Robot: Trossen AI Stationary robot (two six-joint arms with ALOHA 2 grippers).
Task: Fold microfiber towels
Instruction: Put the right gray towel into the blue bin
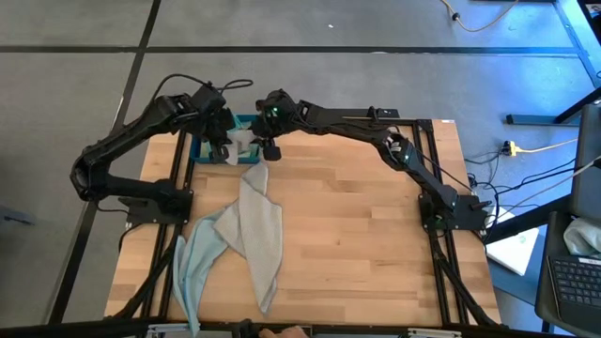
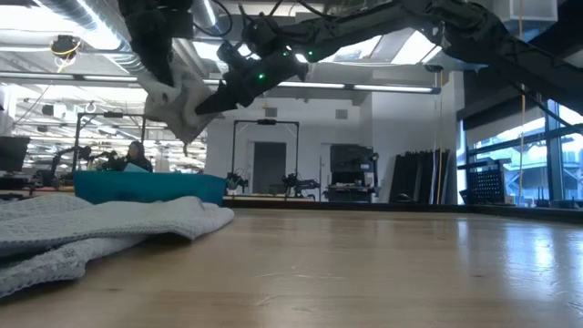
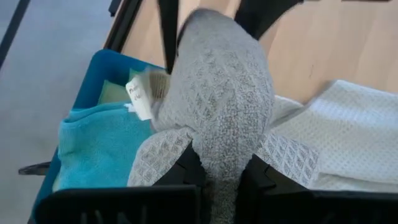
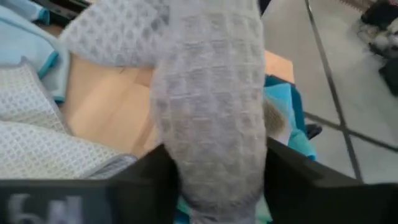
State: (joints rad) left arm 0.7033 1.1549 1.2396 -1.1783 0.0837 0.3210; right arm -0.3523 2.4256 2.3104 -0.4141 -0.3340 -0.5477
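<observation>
Two end effectors meet above the blue tray (image 1: 199, 150) at the tabletop's (image 1: 376, 235) far-left corner: left end effector (image 1: 223, 150) clamped on a grey towel (image 3: 221, 106); right end effector (image 1: 268, 148) straddles it, grip uncertain.

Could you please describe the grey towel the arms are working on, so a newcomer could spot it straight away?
Start at the blue tray at the table's far left corner. Just above it, the left gripper and right gripper meet at a grey towel. It alone hangs in the air; the other towels lie on the table or in the tray.
</observation>
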